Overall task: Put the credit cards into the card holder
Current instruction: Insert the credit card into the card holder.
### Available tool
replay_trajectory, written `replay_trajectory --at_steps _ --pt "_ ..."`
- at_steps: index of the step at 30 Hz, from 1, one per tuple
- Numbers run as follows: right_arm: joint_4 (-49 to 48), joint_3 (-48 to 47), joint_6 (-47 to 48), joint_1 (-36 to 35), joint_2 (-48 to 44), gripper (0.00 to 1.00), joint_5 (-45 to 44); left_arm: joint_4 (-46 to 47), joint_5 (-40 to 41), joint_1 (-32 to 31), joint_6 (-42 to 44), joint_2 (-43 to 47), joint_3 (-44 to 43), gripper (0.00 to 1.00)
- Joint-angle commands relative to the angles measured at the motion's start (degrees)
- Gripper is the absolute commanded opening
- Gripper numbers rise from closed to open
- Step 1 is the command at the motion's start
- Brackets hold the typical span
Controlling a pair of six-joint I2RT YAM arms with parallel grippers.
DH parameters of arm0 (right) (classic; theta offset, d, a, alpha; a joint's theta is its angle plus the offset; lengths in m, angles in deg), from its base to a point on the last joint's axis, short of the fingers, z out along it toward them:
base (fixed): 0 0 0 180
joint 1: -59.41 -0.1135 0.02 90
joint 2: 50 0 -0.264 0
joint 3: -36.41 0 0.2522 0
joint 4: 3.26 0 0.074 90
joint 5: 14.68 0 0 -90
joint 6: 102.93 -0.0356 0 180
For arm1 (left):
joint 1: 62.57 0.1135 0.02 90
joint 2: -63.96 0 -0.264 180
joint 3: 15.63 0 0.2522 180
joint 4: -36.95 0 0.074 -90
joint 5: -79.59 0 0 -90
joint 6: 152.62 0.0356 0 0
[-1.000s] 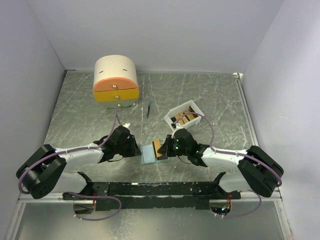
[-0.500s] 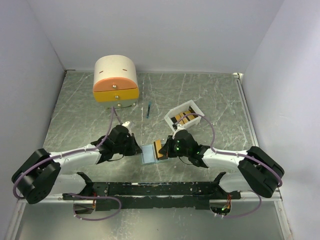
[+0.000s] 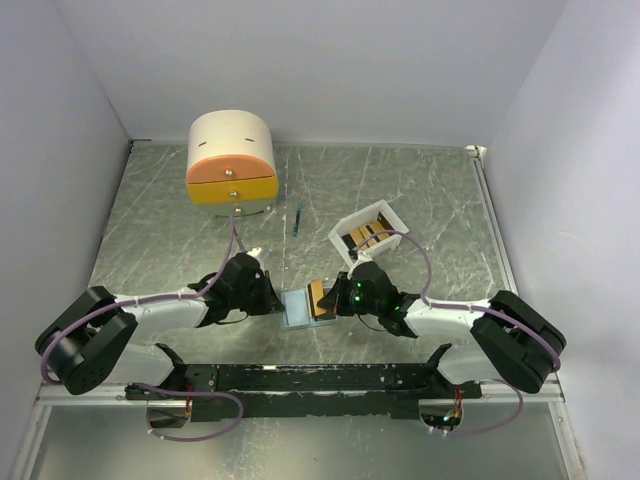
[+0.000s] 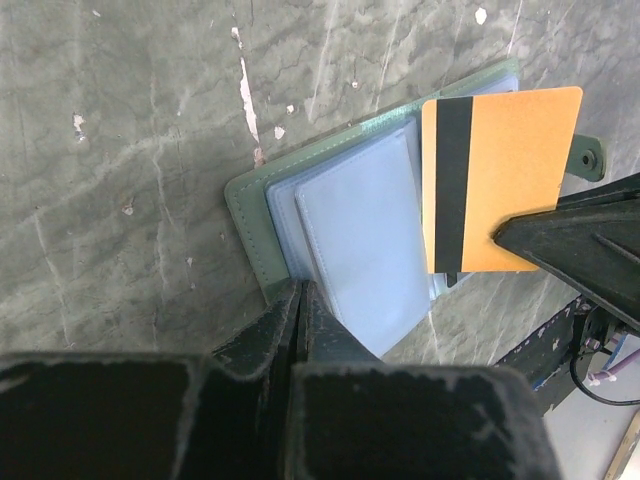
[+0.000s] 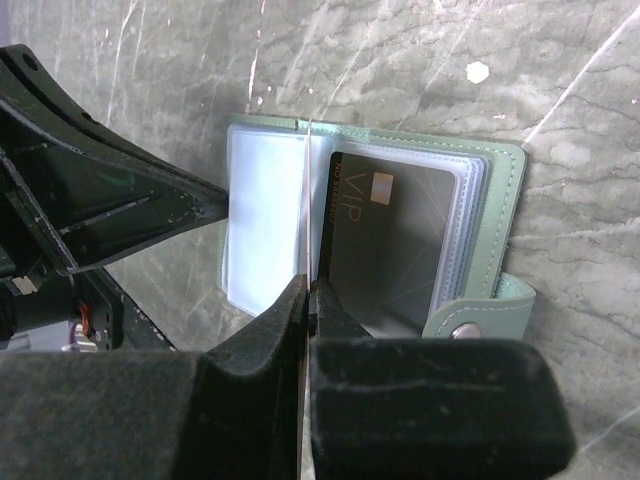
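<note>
The card holder (image 3: 297, 308) lies open on the table between my grippers, green with pale blue plastic sleeves (image 4: 350, 220). A black card (image 5: 390, 240) marked VIP sits in one sleeve. My right gripper (image 5: 308, 290) is shut on the gold-yellow card (image 4: 500, 175), which has a black stripe. It holds the card on edge over the holder's middle, and the card shows as a thin line (image 5: 307, 190) in the right wrist view. My left gripper (image 4: 302, 290) is shut, its tip resting on the holder's left edge. In the top view the left gripper (image 3: 272, 300) and right gripper (image 3: 332, 300) flank the holder.
A white tray (image 3: 340, 237) with several more cards stands behind the right gripper. A cream-and-orange drawer box (image 3: 231, 160) stands at the back left. A thin blue stick (image 3: 298, 218) lies between them. White walls enclose the table.
The left arm rose slightly and came back. The right gripper edged a little toward the holder with the gold card. The holder stayed in place.
</note>
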State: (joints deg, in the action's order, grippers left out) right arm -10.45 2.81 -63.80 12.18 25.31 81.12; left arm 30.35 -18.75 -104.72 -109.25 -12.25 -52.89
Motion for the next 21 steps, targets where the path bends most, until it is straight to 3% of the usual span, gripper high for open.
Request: replay_trajectory --at_steps 1,21 --pt "-2.27 1.08 -1.41 0.65 1.62 0.0 1.02 -0.91 0.0 0.08 0.63 -0.77 0.71 0.09" --pt "-6.56 2.87 -4.91 2.96 1.68 0.0 8.46 -2.36 1.66 0.07 0.49 0.36 1.41 0.1"
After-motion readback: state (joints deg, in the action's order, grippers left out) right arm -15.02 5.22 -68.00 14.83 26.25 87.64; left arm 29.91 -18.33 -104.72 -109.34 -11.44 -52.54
